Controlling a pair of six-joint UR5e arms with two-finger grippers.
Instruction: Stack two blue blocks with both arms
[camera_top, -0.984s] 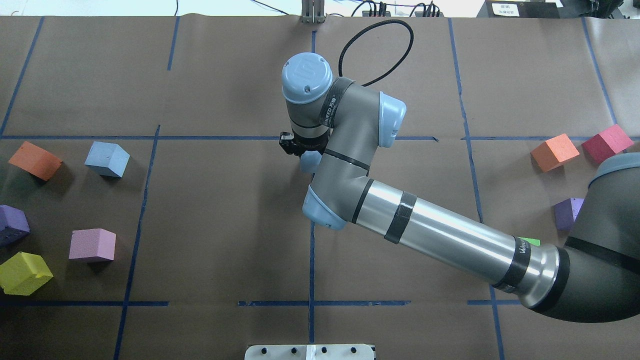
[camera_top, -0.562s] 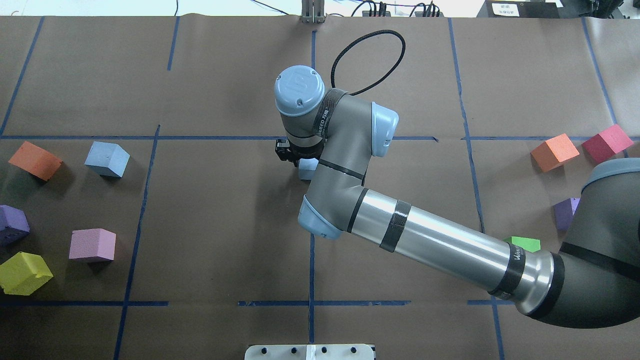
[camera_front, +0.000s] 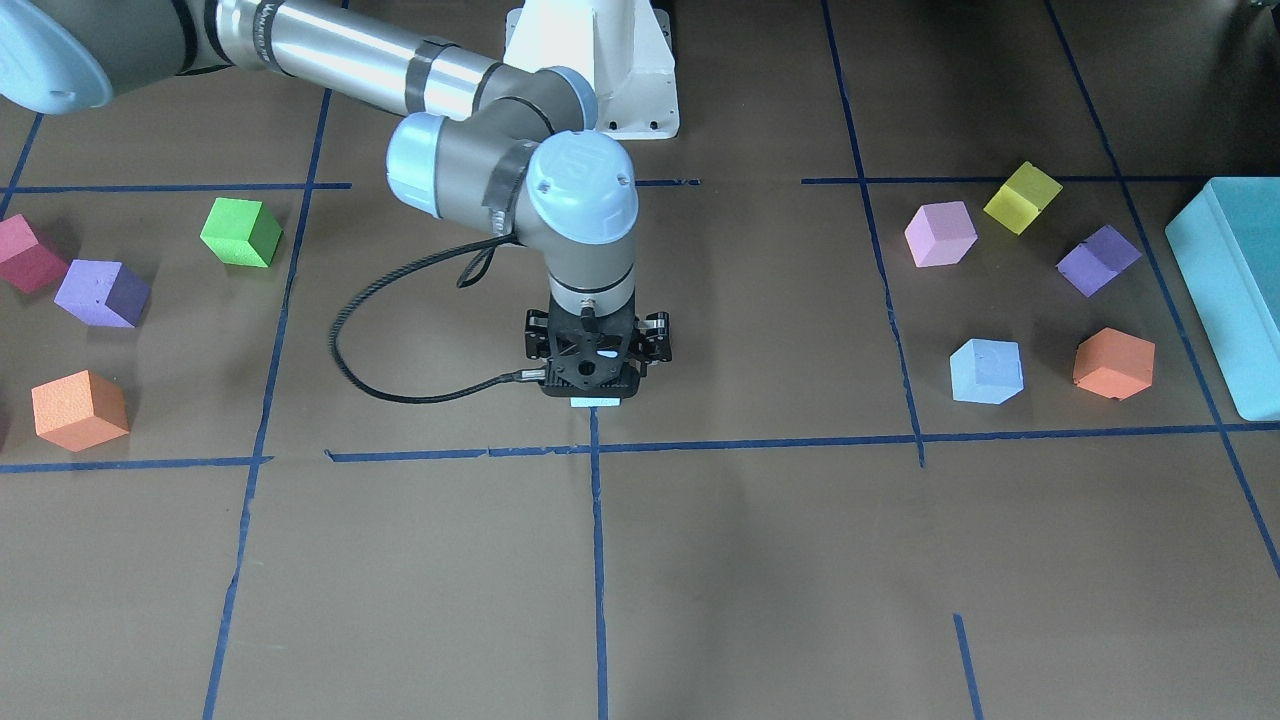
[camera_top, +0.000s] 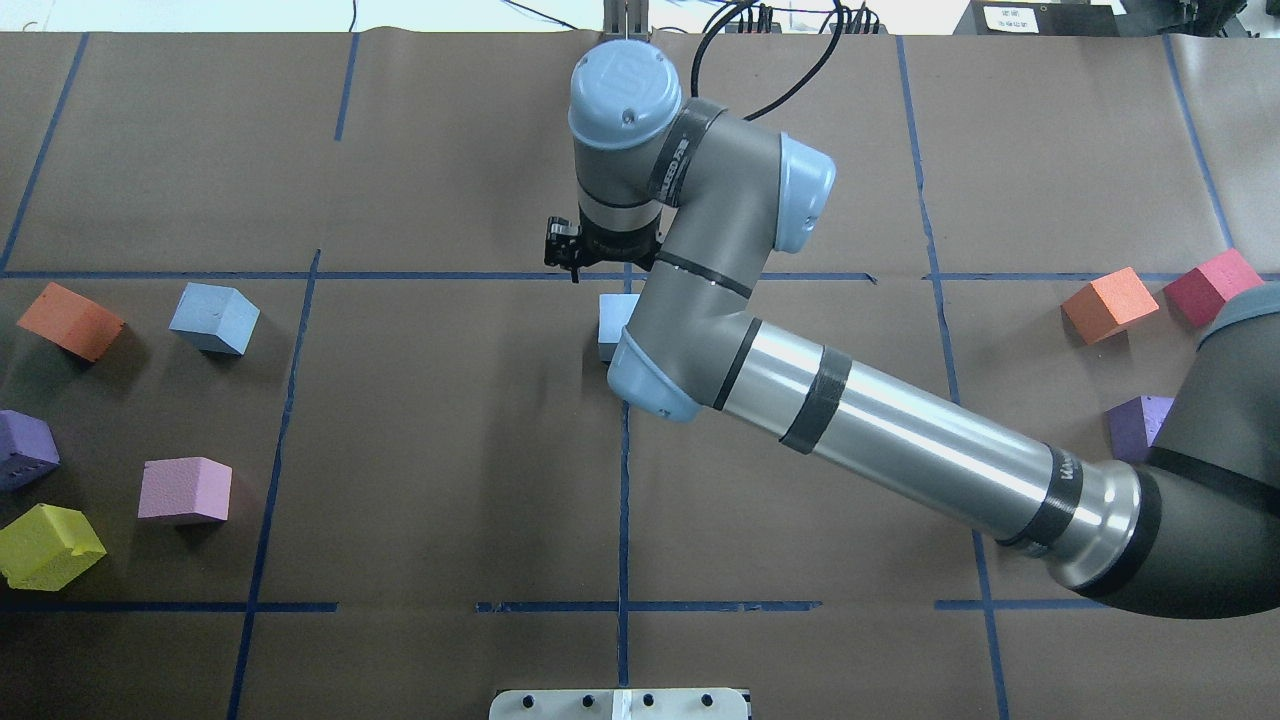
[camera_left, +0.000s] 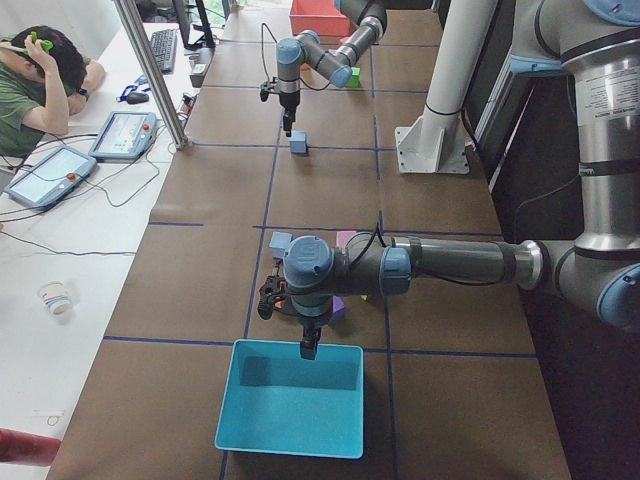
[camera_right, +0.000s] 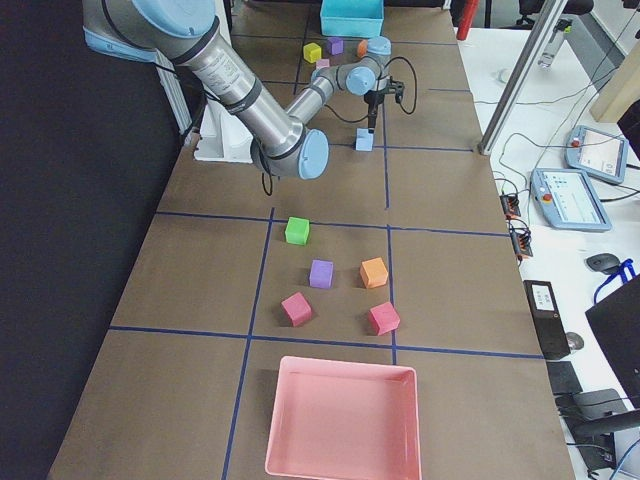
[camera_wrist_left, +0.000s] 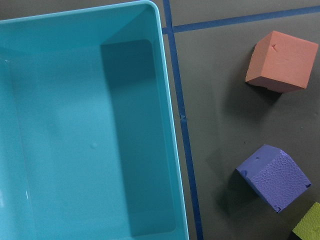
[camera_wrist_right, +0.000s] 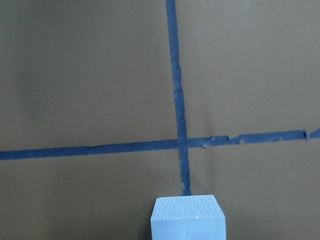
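Blue block (camera_top: 612, 322) sits free at desk (camera_top: 450, 450) centre below the right hand (camera_front: 597, 375), jaws apart and empty; left hand (camera_left: 309, 345) hangs over the teal bin (camera_left: 250, 430), empty, jaw opening unreadable, so next it must fetch the other blue block (camera_top: 214, 318) and stack it

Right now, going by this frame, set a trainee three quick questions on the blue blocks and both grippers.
1. True or false: the right gripper is gripping the centre blue block.
2. The left gripper hovers over: A) the teal bin, B) the pink bin, C) the green block.
3. Fill in: the other blue block sits nearest an ____ block.
Key: 1 false, it hangs clear above it; 2 A; 3 orange block.
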